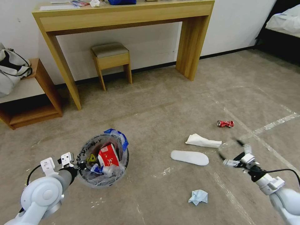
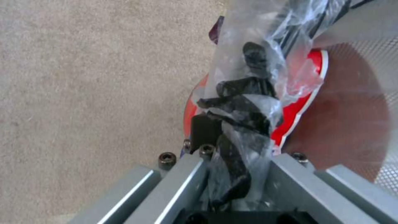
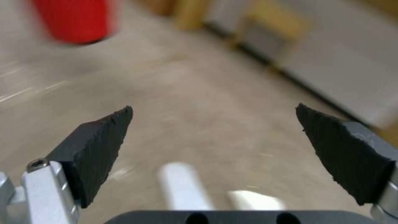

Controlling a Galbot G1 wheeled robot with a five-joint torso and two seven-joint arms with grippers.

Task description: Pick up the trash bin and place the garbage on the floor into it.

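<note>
Two grippers: both at work, L on bin, R free over floor.
L gripper [image 1: 82, 165]: clamped on liner of the trash bin [image 1: 103, 182], at bin's side nearest the L arm. In left wrist view [image 2: 232, 124] black fingers pinch clear liner; plastic bunched between them.
Trash bin: red pail w/ clear bag, black print, blue handle at far edge from L gripper. Whether it rests on carpet or hangs just above, can't tell. In right wrist view it shows as red blur [image 3: 74, 18] well ahead of R gripper.
Bin contents: red-and-white carton [image 1: 108, 155] upright-ish, white-blue wrapper [image 1: 103, 169] just beside it on the L-gripper side; small yellow scrap too.
R gripper [image 1: 230, 154]: jaws wide apart, nothing between; right wrist view [image 3: 213, 137] shows two black pads spread, bare carpet in gap. Blurred in head view.
Slipper [image 1: 189, 157]: flat, white, on the floor [image 1: 162, 106], near R gripper toward the bin side; between bin and R gripper.
White tissue [image 1: 203, 141]: just beyond slipper, not touching it, near R gripper.
Red can [image 1: 225, 123]: lying on side, farther out past R gripper.
Blue-white crumpled wrapper [image 1: 198, 197]: on carpet, closer to robot than R gripper, apart from slipper.
Tape lines [image 1: 275, 123]: pale, cross carpet under and beyond R gripper.
</note>
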